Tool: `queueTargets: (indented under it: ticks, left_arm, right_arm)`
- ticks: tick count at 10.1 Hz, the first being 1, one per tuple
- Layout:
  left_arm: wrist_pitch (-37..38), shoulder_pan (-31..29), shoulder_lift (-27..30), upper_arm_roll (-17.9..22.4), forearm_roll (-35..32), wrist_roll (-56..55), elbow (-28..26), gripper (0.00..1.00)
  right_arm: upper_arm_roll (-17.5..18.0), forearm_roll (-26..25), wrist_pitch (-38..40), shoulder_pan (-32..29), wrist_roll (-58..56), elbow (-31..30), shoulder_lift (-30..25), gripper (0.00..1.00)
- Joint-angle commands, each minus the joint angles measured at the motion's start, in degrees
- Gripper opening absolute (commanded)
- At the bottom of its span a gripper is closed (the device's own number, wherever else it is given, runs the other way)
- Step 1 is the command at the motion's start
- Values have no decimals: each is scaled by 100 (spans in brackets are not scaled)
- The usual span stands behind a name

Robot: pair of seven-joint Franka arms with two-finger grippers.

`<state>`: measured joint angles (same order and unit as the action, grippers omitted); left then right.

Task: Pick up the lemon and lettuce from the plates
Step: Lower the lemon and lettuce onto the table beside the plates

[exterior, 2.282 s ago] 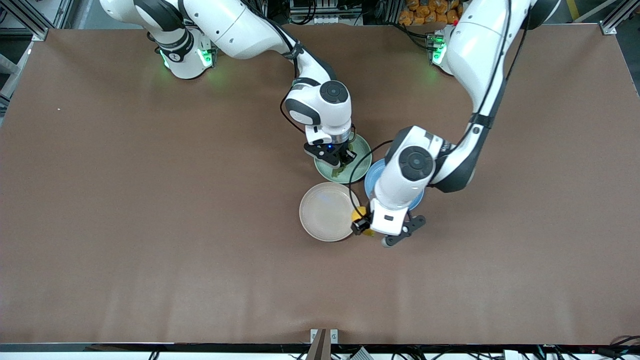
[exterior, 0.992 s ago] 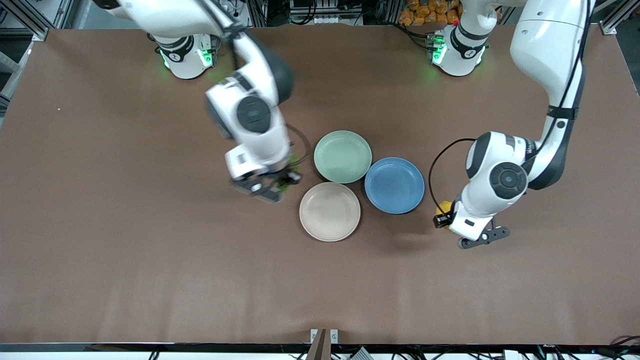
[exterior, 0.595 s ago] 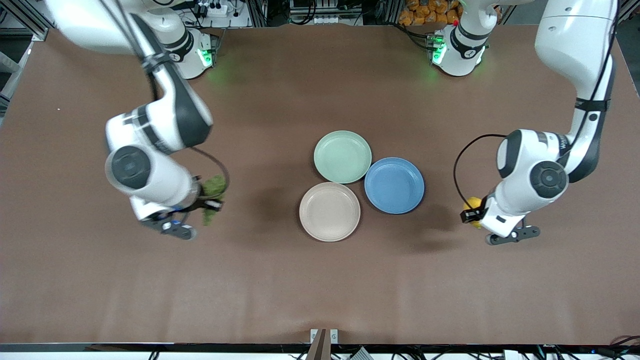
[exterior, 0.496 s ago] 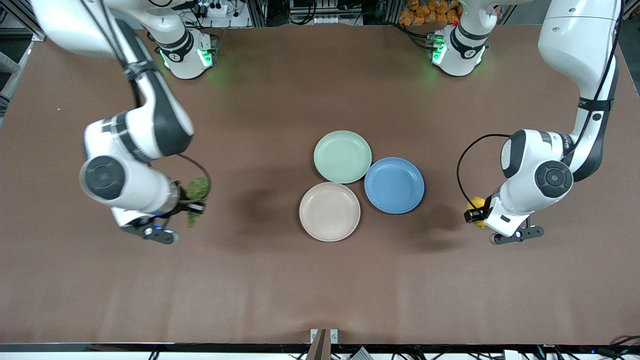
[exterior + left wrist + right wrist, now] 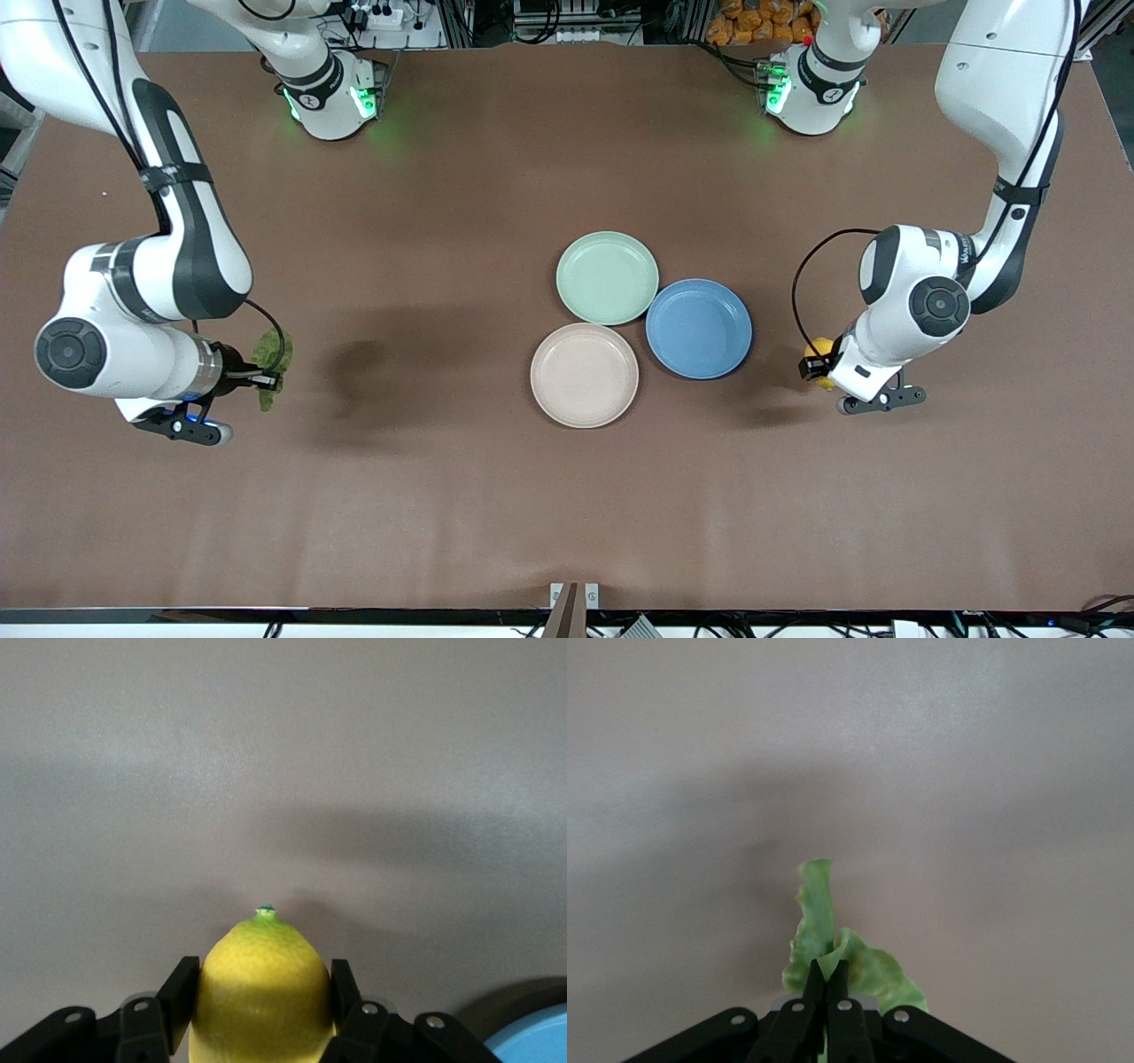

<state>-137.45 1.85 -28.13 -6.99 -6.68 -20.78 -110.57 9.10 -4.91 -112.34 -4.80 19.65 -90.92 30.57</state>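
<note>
My left gripper [image 5: 813, 365] is shut on the yellow lemon [image 5: 819, 350] and holds it over bare table toward the left arm's end, beside the blue plate. In the left wrist view the lemon [image 5: 262, 992] sits between the two black fingers [image 5: 175, 992]. My right gripper [image 5: 264, 379] is shut on the crinkled green lettuce [image 5: 268, 363] over bare table at the right arm's end. In the right wrist view the lettuce [image 5: 819, 921] hangs from the closed fingertips [image 5: 837, 979]. The mint green plate [image 5: 608, 276] and the cream plate [image 5: 585, 375] lie bare at the table's middle.
A blue plate [image 5: 699, 329] touches the mint green plate on the side toward the left arm; its rim shows in the left wrist view [image 5: 532, 1041]. The brown table [image 5: 443, 496] spreads wide around the plates.
Both grippers moved their loads away from the plates and carried them outward: the right with the lettuce to the right arm's end, the left with the lemon past the blue plate.
</note>
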Motion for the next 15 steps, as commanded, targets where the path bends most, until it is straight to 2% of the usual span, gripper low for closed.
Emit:
queueTargets:
  ticks: [1,3,5,7,10,13,14,15]
  left_arm:
    - [-106,-36,-8,-4,-123,179,-105,0]
    - [-106,-88,-140,-4,-105,320,-71,0]
    - [-106,-168,-237,-4,-114,329,-44,100]
    - [-98,-177,-202,-4,-97,329,-35,100]
    - [-36,-203,-27,-13,-44,233,-17,100]
    - [339,-54,342,-187,-44,-487,-79,100]
    - [655,-71,665,-258,-44,-436,-244,100]
    - [676,-132,1129,-285,-52,-366,-638,100]
  right_arm:
    - [-136,96,-768,23,-58,-381,202,0]
    - [-207,105,-1123,49,-50,-497,317,1]
    - [-207,105,-1098,67,-49,-497,309,4]
    - [-216,105,-1106,67,29,-488,257,100]
    - [-207,96,-888,111,-40,-462,-295,100]
    - [-85,105,128,111,-58,-462,-1191,100]
    - [-32,105,542,85,-67,-453,-1551,100]
    - [82,113,772,59,-58,-435,-1929,100]
